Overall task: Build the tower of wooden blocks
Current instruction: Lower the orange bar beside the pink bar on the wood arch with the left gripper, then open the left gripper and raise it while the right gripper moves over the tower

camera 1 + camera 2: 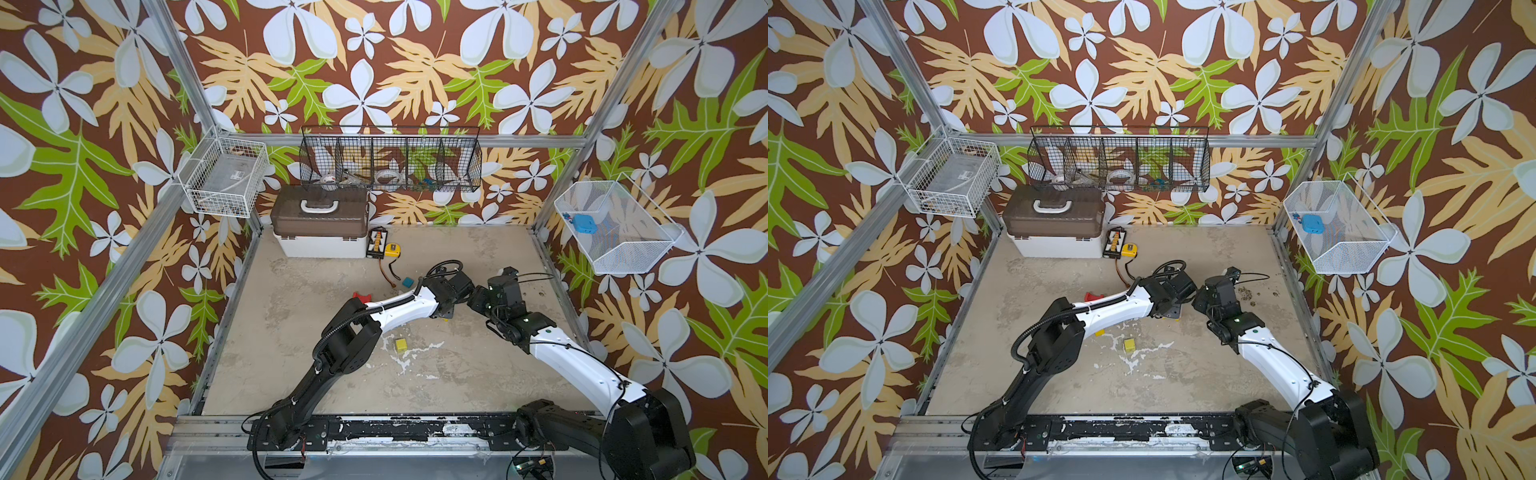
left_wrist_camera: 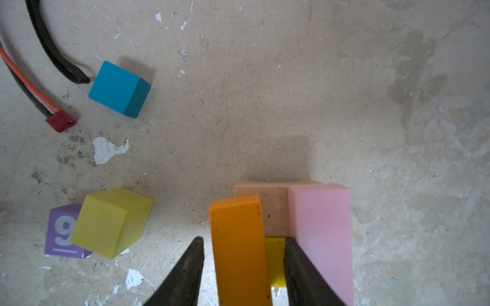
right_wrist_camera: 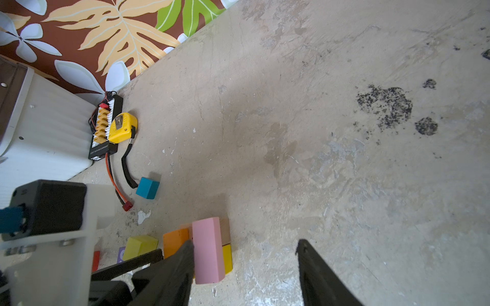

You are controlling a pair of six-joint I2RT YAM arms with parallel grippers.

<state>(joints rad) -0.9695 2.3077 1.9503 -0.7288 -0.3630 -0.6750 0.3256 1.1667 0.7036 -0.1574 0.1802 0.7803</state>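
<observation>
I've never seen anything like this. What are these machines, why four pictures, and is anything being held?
Those are two robot arms, the left arm and right arm, each ending in a two-fingered gripper. Two pictures look down from twin overhead cameras; two come from cameras on the wrists. On the table lie a teal cube, a yellow cube and more, with a toolbox and tape measure at the back. The left gripper straddles an orange bar in the started tower, next to a pink block, with gaps on both sides, so it grips nothing. The right gripper is open too.
</observation>
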